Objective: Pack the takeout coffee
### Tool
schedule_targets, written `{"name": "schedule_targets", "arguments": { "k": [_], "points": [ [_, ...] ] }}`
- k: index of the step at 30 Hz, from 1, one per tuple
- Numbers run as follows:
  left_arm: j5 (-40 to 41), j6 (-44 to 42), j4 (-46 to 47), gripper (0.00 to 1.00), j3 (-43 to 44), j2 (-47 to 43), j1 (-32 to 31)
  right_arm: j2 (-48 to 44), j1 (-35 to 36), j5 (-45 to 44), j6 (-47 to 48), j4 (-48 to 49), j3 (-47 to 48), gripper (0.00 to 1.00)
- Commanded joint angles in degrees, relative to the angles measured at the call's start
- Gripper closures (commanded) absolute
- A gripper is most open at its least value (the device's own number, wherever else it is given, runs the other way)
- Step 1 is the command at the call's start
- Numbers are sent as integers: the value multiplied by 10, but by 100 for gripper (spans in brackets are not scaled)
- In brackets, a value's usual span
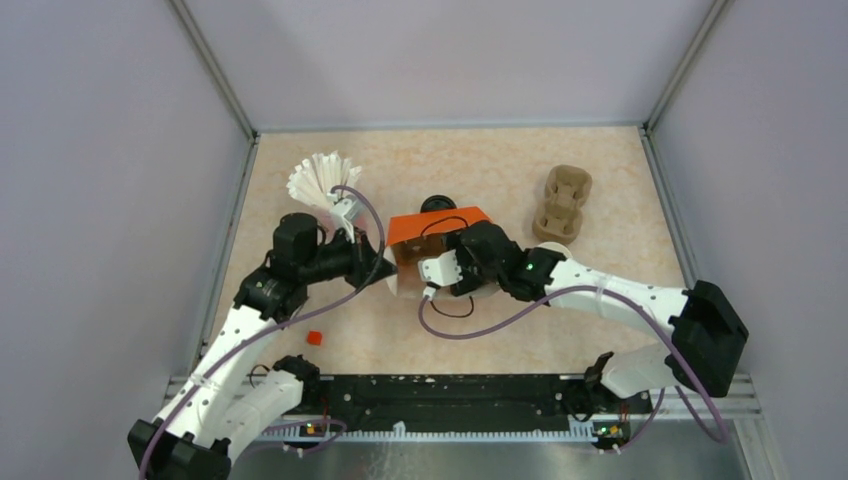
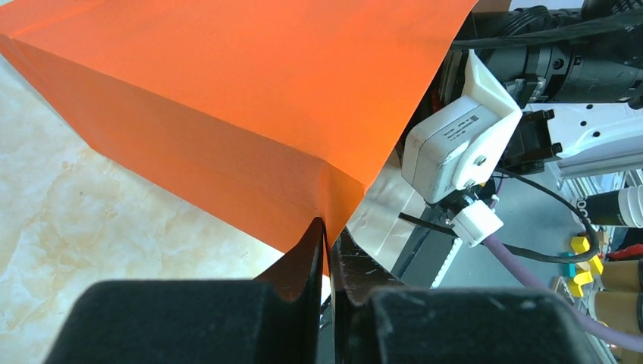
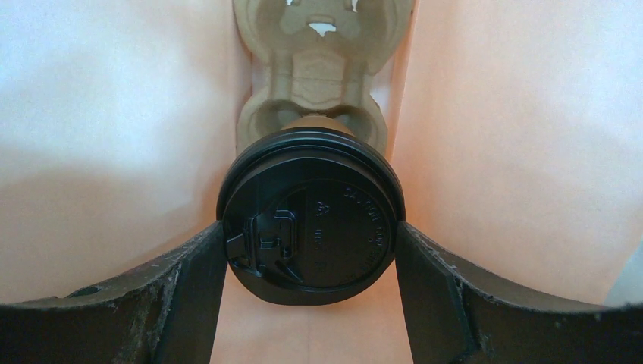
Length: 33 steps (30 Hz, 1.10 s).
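Observation:
The orange bag (image 1: 440, 226) stands upright mid-table, and its orange side fills the left wrist view (image 2: 250, 91). My left gripper (image 1: 386, 262) is shut on the bag's edge (image 2: 327, 235). My right gripper (image 1: 432, 264) reaches into the bag's mouth, so its fingertips are hidden from above. In the right wrist view the takeout coffee (image 3: 311, 216), a brown cup with a black lid, sits between my right gripper's (image 3: 309, 231) fingers. Both fingers touch the lid's rim. The cup rests against a pulp cup carrier (image 3: 318, 68) inside the bag.
A second pulp carrier (image 1: 560, 203) lies at the back right. A fan of white straws stands behind my left arm. A loose black lid (image 1: 437, 204) sits behind the bag. A small red piece (image 1: 314, 338) lies near the front left.

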<state>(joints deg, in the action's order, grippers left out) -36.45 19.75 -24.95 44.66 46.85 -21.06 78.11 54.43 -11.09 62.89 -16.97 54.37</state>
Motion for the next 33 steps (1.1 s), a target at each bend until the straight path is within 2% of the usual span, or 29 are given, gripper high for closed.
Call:
{"name": "schedule_targets", "arguments": {
  "k": [1,10,17,23,25,26,29,31,33],
  "points": [
    [-7,7,9,89,28,10,-1,-16,-9,7,18,8,-12,55],
    [-10,10,12,87,28,20,-1,7,-17,51,36,44,-12,55],
    [-6,10,10,89,31,22,-2,46,-23,24,36,16,32,55],
    [-4,7,10,88,34,26,-1,37,-34,37,54,21,20,55],
    [-3,7,7,84,37,28,-1,36,-34,31,54,24,23,55],
    [0,7,6,78,38,29,-1,34,-35,30,51,24,25,55],
    [19,14,2,68,40,30,-1,26,-34,38,46,23,28,55],
    [43,23,-17,51,47,29,-1,25,-35,39,42,24,27,55],
    [70,32,-44,48,53,26,-2,26,-34,39,41,27,26,55]
  ]
}}
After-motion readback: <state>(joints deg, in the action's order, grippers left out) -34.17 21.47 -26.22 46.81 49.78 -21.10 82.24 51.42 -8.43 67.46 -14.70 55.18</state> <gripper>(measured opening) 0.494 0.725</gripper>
